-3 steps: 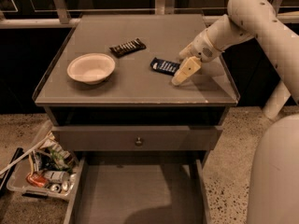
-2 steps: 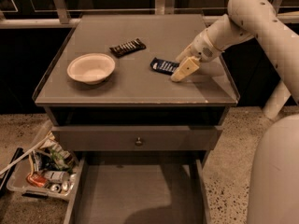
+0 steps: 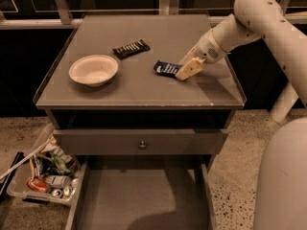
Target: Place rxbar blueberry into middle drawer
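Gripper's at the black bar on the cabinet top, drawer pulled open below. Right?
Not quite. The gripper is at the blue bar; the black bar lies apart from it. The camera view shows this. Both are on the cabinet top, with the drawer open below.

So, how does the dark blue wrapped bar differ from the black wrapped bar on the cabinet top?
The dark blue wrapped snack bar looks shorter than the black wrapped bar. The blue bar lies to the right, with the robot's hand at its right end; the black bar lies farther back, apart from the hand. Both lie flat on the grey cabinet top, with pale lettering.
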{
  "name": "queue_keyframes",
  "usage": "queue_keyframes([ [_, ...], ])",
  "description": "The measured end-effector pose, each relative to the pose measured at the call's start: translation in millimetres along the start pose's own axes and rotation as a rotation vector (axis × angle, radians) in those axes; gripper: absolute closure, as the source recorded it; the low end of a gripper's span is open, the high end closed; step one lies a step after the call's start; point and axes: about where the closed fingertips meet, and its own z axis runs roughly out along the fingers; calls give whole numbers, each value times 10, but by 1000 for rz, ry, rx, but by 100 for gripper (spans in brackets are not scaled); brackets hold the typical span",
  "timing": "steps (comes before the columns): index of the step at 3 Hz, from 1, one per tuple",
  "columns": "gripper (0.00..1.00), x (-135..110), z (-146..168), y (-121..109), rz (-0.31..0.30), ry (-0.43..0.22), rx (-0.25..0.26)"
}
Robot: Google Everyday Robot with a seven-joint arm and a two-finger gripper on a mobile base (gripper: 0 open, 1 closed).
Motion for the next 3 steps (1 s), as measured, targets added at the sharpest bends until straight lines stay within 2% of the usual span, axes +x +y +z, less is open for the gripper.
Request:
queue_keyframes([
  [1, 100, 0, 2, 1, 0, 0, 0],
  [3, 100, 5, -21, 12, -3, 1, 1],
])
